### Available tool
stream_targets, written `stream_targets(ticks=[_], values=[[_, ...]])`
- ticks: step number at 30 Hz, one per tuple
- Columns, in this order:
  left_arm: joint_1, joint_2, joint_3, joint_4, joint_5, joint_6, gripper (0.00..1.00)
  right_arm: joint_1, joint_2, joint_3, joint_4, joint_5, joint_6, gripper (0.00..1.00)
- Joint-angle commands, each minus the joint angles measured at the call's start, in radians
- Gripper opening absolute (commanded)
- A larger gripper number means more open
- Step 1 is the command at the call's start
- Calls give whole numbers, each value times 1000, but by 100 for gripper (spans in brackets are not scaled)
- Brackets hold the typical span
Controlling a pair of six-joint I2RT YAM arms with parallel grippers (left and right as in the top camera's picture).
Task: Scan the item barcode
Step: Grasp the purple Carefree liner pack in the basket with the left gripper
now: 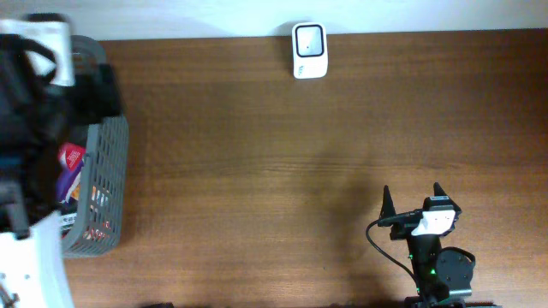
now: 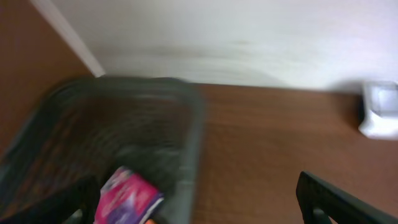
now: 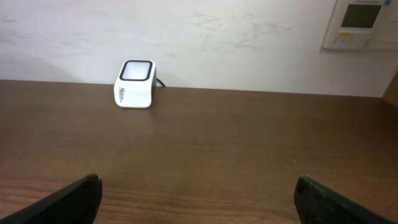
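Left gripper (image 2: 191, 190) hangs above the basket (image 2: 196, 134) with its jaws fully apart and nothing between them. One dark finger (image 2: 339, 202) shows at the lower right of the left wrist view and the other at the lower left. Below the gripper, towards its left finger, a pink packet (image 2: 127, 198) lies inside the basket, apart from both fingers. That view is blurred, so no barcode or print on the packet can be read. Ahead of the gripper and well off to its right, the white scanner (image 2: 380, 111) stands on the table (image 2: 273, 143) against the wall. Right gripper (image 3: 198, 183) is likewise wide open and holds nothing; its two fingers (image 3: 68, 198) show at the lower corners of the right wrist view, over the table. The scanner stands well ahead of this gripper and left of its centre line, upright, with a dark-rimmed window on its top face. A wall panel (image 3: 359, 23) is mounted above and to the right of this gripper. In the overhead view the two grippers are well apart: the left arm covers the basket's far end at the table's left edge, and the right gripper sits near the table's front right. Other items show through the basket's mesh wall.
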Motion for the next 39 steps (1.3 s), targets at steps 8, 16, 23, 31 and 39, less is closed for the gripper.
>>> stream_targets(ticks=[8,16,23,31,39], values=[[402,157,22,-8,-28,-261,99,1,-6,-7,-5,8,0,99],[418,519,22,-64,95,-223,99,1,-6,-7,-5,8,0,98],[419,736,22,-171,88,-212,99,1,-6,-7,-5,8,0,98],[416,834,-15,-146,38,-346,91,1,-6,-7,-5,8,0,98],[412,833,-193,-29,-49,-380,60,1,-6,-7,-5,8,0,98]])
